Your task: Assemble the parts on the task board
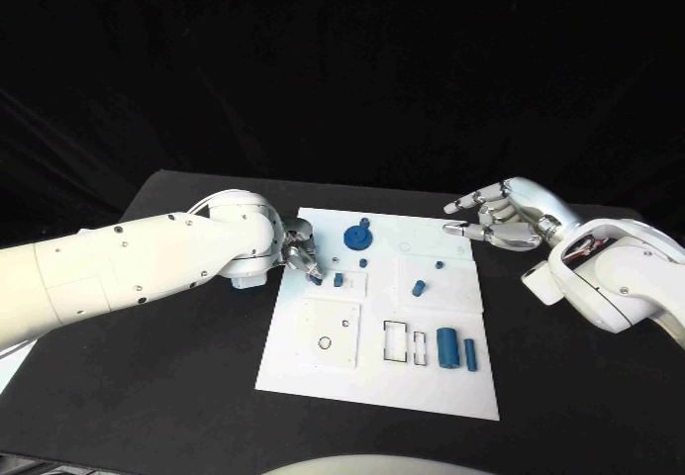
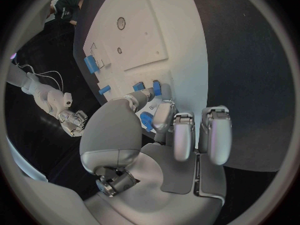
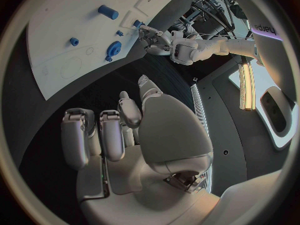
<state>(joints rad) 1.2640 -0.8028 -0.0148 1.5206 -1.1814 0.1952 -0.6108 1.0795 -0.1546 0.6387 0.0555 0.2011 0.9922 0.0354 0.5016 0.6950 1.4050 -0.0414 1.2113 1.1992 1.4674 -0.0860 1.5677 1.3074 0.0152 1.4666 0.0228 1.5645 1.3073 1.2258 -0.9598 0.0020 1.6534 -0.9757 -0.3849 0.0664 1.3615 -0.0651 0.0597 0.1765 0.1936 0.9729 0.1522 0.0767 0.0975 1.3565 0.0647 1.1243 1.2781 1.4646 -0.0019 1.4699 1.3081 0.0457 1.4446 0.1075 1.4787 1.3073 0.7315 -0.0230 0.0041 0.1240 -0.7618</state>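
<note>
Fingers of the left hand [image 1: 297, 252] down at the far left of the task board [image 1: 429, 386], seemingly pinched round a small blue part [image 1: 314, 279]. Fingers of the right hand [image 1: 500, 223] spread apart, holding nothing, up over the board's far right edge. Board flat in the middle of the black desk [image 1: 171, 396].

Looks like the step of fitting this small part into its spot. Next: line up, push straight down, slow and gentle, then let go.

Counted: one board, two hands, nine blue parts. One round wheel [image 1: 358, 236], two long bars [image 1: 448, 345] near the right, six little pieces.
</note>
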